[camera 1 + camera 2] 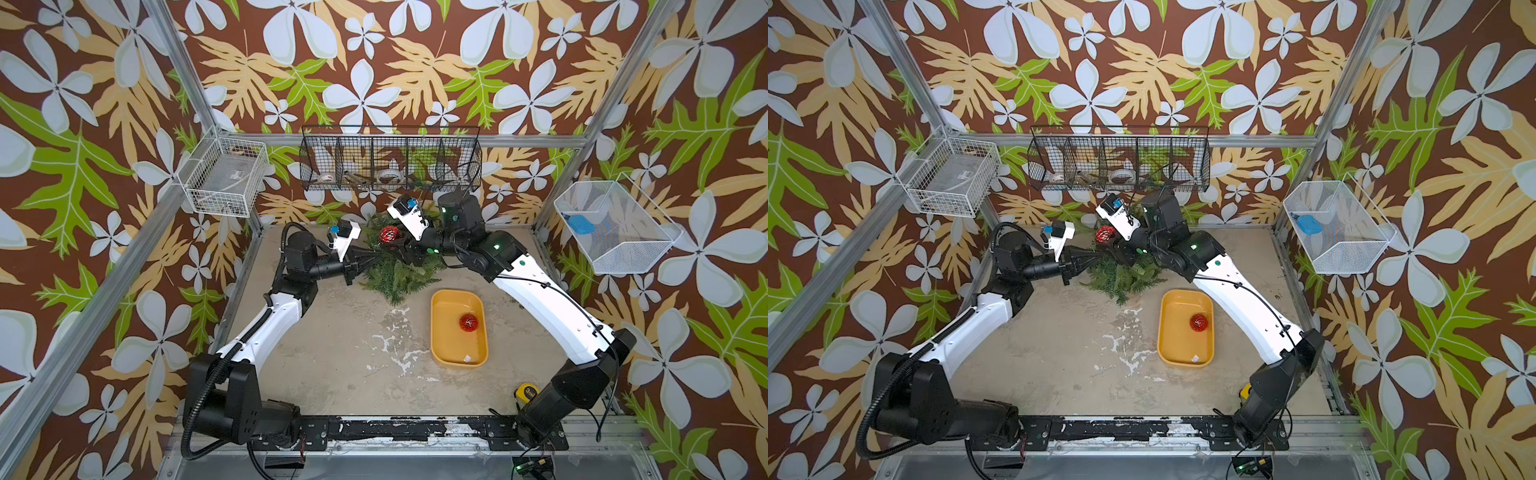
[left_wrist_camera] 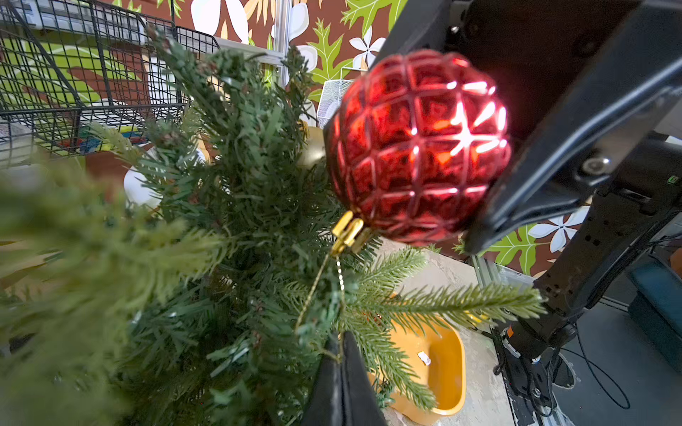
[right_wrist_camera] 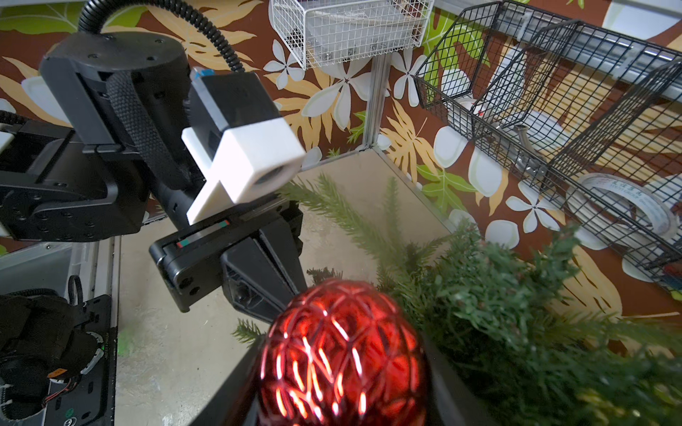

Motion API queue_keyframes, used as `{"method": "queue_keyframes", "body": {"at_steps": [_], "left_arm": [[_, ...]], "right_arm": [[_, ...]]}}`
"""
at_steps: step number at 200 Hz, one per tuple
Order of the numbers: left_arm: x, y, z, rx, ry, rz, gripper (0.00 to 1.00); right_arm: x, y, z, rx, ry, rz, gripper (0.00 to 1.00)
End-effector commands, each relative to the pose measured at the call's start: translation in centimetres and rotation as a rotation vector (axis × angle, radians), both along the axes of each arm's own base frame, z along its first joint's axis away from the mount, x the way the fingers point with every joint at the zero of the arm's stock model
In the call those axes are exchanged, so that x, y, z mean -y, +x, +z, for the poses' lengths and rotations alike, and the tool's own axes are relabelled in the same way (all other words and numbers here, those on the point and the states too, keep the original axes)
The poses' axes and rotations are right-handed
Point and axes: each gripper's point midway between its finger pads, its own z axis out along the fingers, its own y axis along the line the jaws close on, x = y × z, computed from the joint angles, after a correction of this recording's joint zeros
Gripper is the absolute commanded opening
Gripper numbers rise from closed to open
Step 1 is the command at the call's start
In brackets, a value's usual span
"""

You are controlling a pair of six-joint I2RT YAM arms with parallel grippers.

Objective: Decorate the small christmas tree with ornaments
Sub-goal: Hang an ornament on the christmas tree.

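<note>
Now the tree (image 1: 395, 274), far centre, is getting a red ball (image 1: 389, 235): the right gripper (image 1: 395, 243), jaws part-spread, is clasping it over the branches while the left gripper (image 2: 341, 383), pinched closed, is gripping its cord (image 2: 313, 291). Next, the cord is probably needing a branch to loop over. The tray (image 1: 440, 357), nearer right, is holding a spare ball (image 1: 468, 323).

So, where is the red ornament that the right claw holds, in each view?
Top view: held red ornament near picture centre, over the small christmas tree.
Top view: same spot, slightly left of centre.
Left wrist: upper right of centre.
Right wrist: bottom centre.
Shared landmark: the small christmas tree, beside it everywhere.
</note>
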Motion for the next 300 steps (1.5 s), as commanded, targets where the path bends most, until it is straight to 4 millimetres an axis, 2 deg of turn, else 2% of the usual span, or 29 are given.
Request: {"method": "queue_keyframes", "body": {"at_steps": [1, 23, 65, 94, 108, 135, 154, 186, 223, 244, 269, 300], "left_arm": [[0.1, 0.0, 0.3, 0.007, -0.012, -0.011, 0.0], [0.0, 0.6, 0.1, -0.004, -0.013, 0.017, 0.0], [-0.1, 0.5, 0.4, 0.003, -0.019, 0.021, 0.0], [-0.2, 0.5, 0.6, 0.006, -0.025, 0.028, 0.08], [-0.2, 0.5, 0.6, 0.007, -0.025, 0.029, 0.16], [-0.3, 0.4, 0.8, 0.012, -0.027, 0.039, 0.26], [-0.5, 0.2, 1.2, 0.027, -0.03, 0.044, 0.28], [-1.0, 0.0, 1.9, 0.054, -0.039, 0.071, 0.33], [-1.8, 0.2, 2.4, 0.062, -0.053, 0.101, 0.34], [-2.1, 0.2, 2.6, 0.068, -0.059, 0.111, 0.34], [-2.1, 0.2, 2.6, 0.069, -0.059, 0.112, 0.34], [-2.2, 0.2, 2.6, 0.068, -0.059, 0.113, 0.34]], "right_arm": [[0.5, 0.8, 0.4, 0.038, -0.008, -0.043, 0.42], [0.1, 1.1, 0.3, 0.037, -0.006, -0.039, 0.41], [0.2, 1.9, 0.9, 0.06, 0.0, -0.067, 0.41], [0.3, 2.0, 1.4, 0.075, 0.004, -0.078, 0.41], [0.4, 2.1, 1.5, 0.077, 0.004, -0.081, 0.41], [0.7, 2.2, 1.2, 0.079, -0.005, -0.098, 0.41], [0.8, 2.1, 1.0, 0.075, -0.011, -0.103, 0.41], [0.8, 0.9, 0.6, 0.061, 0.005, -0.063, 0.41], [1.1, 0.2, -0.3, 0.041, 0.014, -0.058, 0.42], [0.9, 0.0, -1.0, 0.02, 0.025, -0.048, 0.48], [0.6, 0.0, -1.5, -0.002, 0.04, -0.047, 0.69], [0.9, 0.2, -1.6, -0.001, 0.043, -0.068, 0.75]]}}
